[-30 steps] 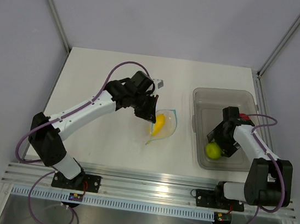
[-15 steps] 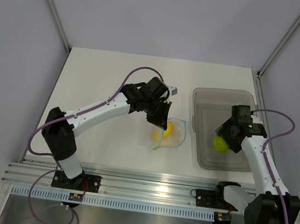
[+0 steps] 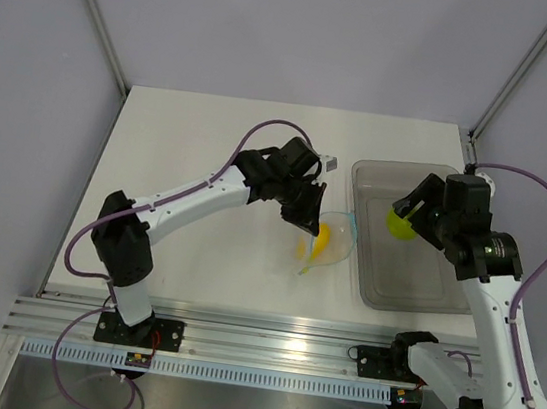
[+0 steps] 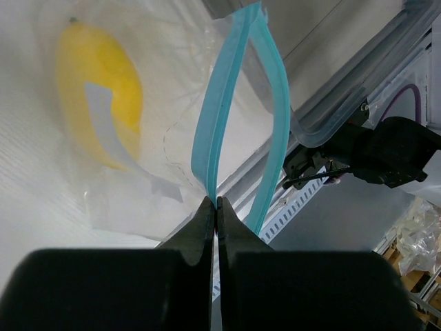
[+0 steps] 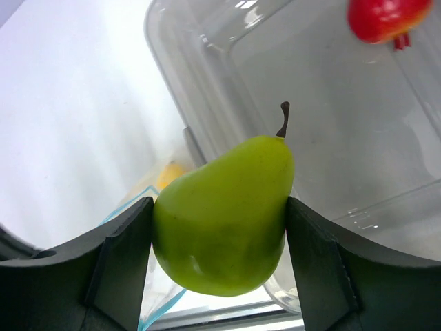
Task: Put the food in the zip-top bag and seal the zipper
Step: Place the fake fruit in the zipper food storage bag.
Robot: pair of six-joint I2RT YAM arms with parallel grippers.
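- Clear plastic zip-top bag [image 3: 335,238] sits about mid-worktop [image 3: 192,133], just left of the grey bin [image 3: 414,284] that stands along the right edge; the yellow fruit [image 4: 96,96] lies inside the bag.
- Left fingers [image 4: 215,207] are pinched fully together on one strip of the blue zipper [image 4: 220,117], whose two strips gape apart.
- Right fingers [image 3: 409,214] stand wide, clamped on both flanks of the yellow-green fruit [image 5: 224,214], held in the air over the bin's left wall.
- Red fruit [image 5: 382,17] lies on the bin's floor, beyond the held fruit.
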